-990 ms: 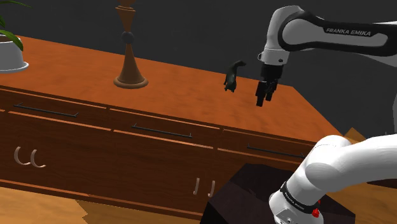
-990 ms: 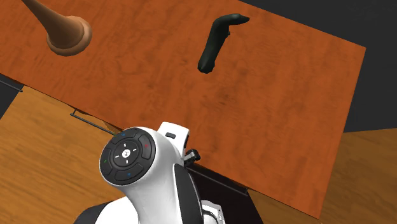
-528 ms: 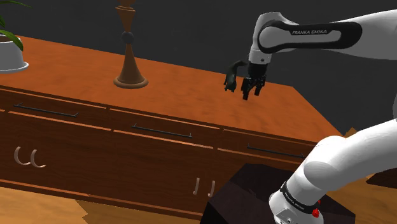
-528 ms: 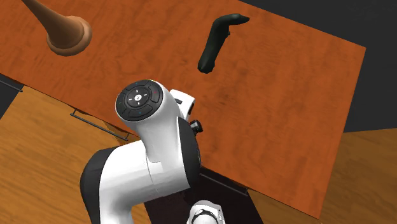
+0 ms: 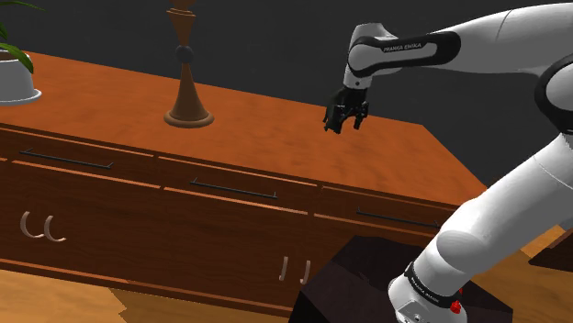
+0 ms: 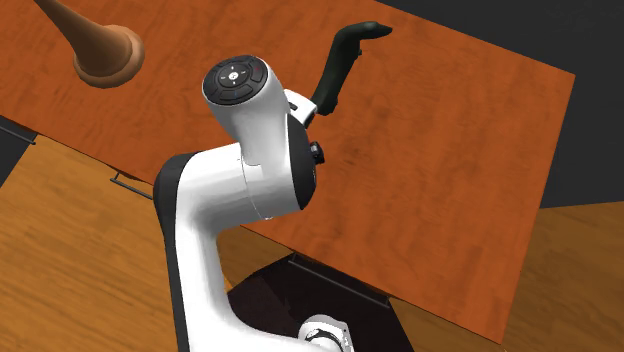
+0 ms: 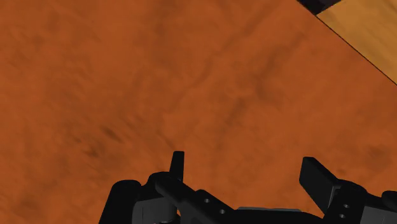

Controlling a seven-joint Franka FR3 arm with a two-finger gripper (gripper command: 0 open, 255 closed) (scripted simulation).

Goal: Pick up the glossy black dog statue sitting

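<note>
Since your gripper point(image 7: 243, 160) hangs spread just beside the dog point(image 6: 338, 68), not around it, closing would grab nothing. Dropping may topple it.

white arm point(image 6: 250, 150) — overlaps black dog statue point(image 6: 347, 50) | statue on wooden top point(image 6: 450, 180) | turned base point(image 6: 105, 55) — upper left

The arm point(image 5: 514, 32) stretches out, jaws apart, pointing downward.

The tabletop point(image 7: 191, 83) is reddish-brown wood with darker mottled streaks, while the floor point(image 6: 60, 250) shows paler orange-tan planks. The dog statue point(image 6: 343, 55) and the tool point(image 7: 244, 167) are black, and the arm point(image 6: 250, 170) is white with dark joints.
</note>
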